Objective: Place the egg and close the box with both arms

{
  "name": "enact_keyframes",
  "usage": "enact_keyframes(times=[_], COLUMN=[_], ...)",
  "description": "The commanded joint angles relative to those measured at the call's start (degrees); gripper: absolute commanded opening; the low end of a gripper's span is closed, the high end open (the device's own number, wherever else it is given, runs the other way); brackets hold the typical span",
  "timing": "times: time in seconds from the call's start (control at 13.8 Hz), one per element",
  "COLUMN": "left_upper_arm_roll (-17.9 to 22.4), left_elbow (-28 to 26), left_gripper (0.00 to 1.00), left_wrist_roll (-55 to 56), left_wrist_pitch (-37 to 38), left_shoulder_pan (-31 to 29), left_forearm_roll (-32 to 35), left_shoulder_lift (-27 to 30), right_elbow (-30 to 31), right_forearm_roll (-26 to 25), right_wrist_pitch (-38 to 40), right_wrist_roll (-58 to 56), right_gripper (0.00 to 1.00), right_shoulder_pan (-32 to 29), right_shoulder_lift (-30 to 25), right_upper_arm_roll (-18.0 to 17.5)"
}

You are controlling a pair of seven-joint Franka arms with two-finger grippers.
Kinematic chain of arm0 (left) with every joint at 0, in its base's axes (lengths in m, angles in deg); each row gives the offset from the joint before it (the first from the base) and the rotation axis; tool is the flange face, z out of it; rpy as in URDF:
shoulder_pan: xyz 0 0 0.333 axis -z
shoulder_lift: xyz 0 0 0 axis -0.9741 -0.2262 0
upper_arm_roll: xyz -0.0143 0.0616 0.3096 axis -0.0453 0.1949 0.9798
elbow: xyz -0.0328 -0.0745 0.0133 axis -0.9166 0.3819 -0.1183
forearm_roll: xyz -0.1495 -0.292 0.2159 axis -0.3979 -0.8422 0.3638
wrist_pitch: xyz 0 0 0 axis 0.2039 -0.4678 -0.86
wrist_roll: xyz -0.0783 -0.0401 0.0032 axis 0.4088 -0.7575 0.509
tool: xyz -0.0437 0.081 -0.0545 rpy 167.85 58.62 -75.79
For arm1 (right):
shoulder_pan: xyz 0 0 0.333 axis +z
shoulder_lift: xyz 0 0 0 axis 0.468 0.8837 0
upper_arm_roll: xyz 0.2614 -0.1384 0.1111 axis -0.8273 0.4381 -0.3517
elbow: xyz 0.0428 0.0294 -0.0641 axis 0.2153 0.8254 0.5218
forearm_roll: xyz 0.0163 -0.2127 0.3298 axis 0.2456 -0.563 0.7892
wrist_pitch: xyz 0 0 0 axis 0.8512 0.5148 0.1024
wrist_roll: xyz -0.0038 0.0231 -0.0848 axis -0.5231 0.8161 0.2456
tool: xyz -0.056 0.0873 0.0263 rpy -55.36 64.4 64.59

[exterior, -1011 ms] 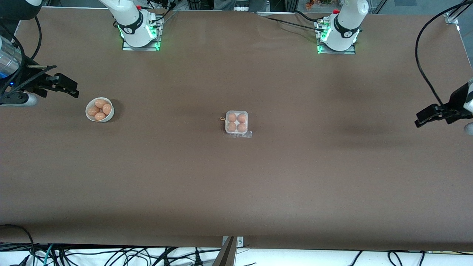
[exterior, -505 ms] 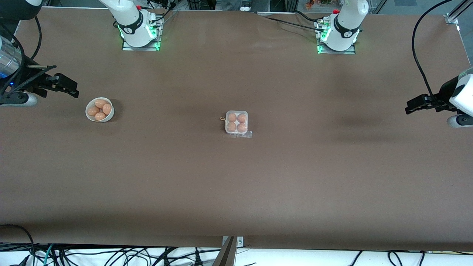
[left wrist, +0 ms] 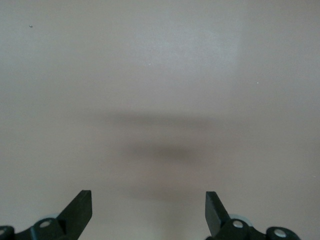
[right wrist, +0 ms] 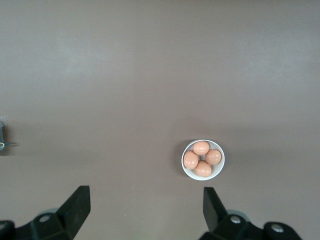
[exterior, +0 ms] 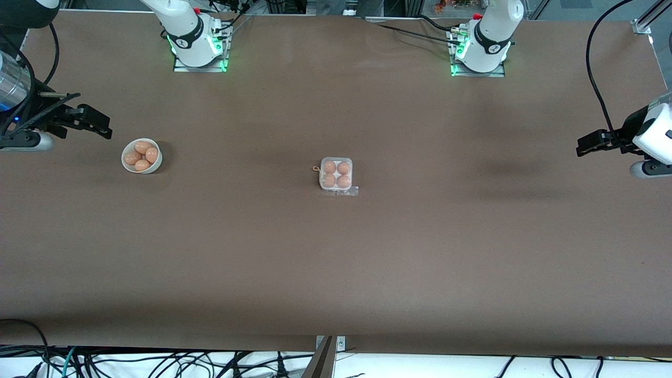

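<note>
The box [exterior: 336,159], a small white tray with an egg [exterior: 329,167] in each cup, sits at the table's middle with its clear lid lying down over the eggs. Its edge barely shows in the right wrist view [right wrist: 2,134]. My left gripper [exterior: 581,147] is open and empty in the air over bare table at the left arm's end; the left wrist view [left wrist: 147,205] shows only table under it. My right gripper [exterior: 104,128] is open and empty over the right arm's end, beside the bowl [exterior: 152,168]; it also shows in the right wrist view [right wrist: 145,202].
The round white bowl [right wrist: 212,175] holds several brown eggs [right wrist: 201,148]. A small brown loop [exterior: 316,168] lies against the box. Both arm bases [exterior: 198,47] [exterior: 480,50] stand along the table's edge farthest from the front camera. Cables hang below the nearest edge.
My left gripper has moved away from the front camera and slightly toward the table's middle. The right arm, the box and the bowl have not moved.
</note>
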Motion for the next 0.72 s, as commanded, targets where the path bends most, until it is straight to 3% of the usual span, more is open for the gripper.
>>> enact_keyframes(times=[0.0, 0.65], left_upper_arm_roll=[-0.2, -1.6], left_elbow=[0.8, 1.6], left_gripper=[1.00, 1.00], left_wrist_roll=[-1.5, -1.5], left_wrist_pitch=[1.1, 5.2], left_shoulder_pan=[0.0, 0.2], left_forearm_roll=[1.1, 0.5], left_shoulder_lift=[0.3, 0.2], right_elbow=[-0.1, 0.0], right_forearm_roll=[-0.7, -0.7], right_wrist_pitch=[0.5, 0.5], right_wrist_roll=[0.4, 0.5], right_gripper=[1.00, 1.00], right_shoulder_pan=[-1.1, -1.1], right_shoulder_lift=[-0.3, -0.3], right_upper_arm_roll=[-1.0, -1.0])
